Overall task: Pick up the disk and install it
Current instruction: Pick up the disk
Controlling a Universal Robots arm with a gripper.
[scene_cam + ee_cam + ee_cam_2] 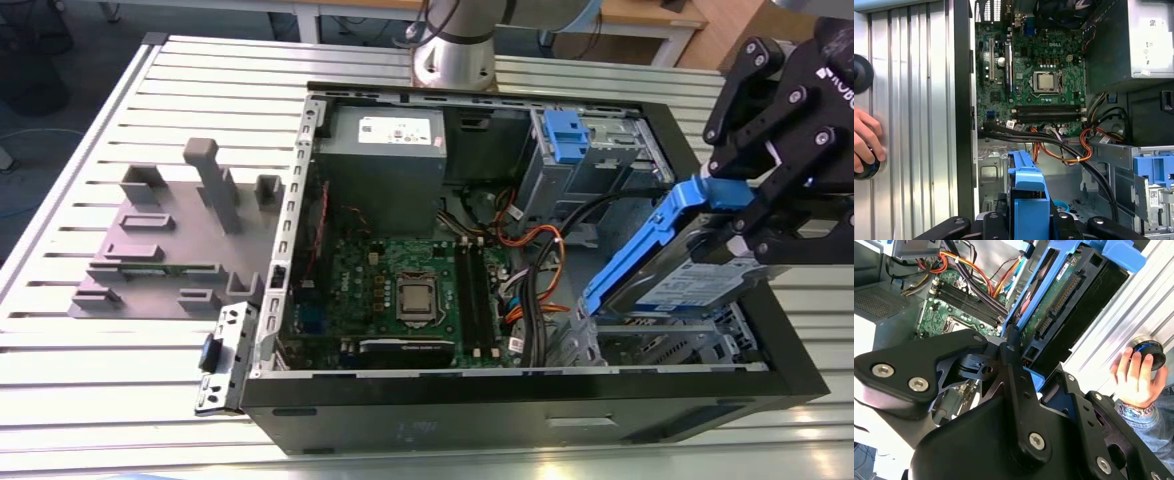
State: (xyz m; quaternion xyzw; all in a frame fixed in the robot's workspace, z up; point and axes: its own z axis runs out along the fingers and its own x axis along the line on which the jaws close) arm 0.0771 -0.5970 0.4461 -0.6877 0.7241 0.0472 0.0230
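Your gripper [747,215] is clamped on the disk [667,270], with its black fingers [996,225] pressed against the blue rails from either side. The disk hangs tilted over the open case [534,400], above the grey bay at the case's front corner, with its lower edge reaching down among the metal brackets there. In the second wrist view you see the disk's [1054,305] green circuit side and connector edge facing the camera, blue rail along the top.

Deeper inside the case lies the motherboard [414,290], and orange cables [534,240] loop between it and the disk. A blue bracket [566,135] sits on the drive cage at the case's far end, beside the power supply [387,150]. Outside the case, on the slatted counter [107,380], stands a grey holder [180,235]. A hand [1136,377] rests on a round black knob [1149,347] on the counter, just outside the case wall.
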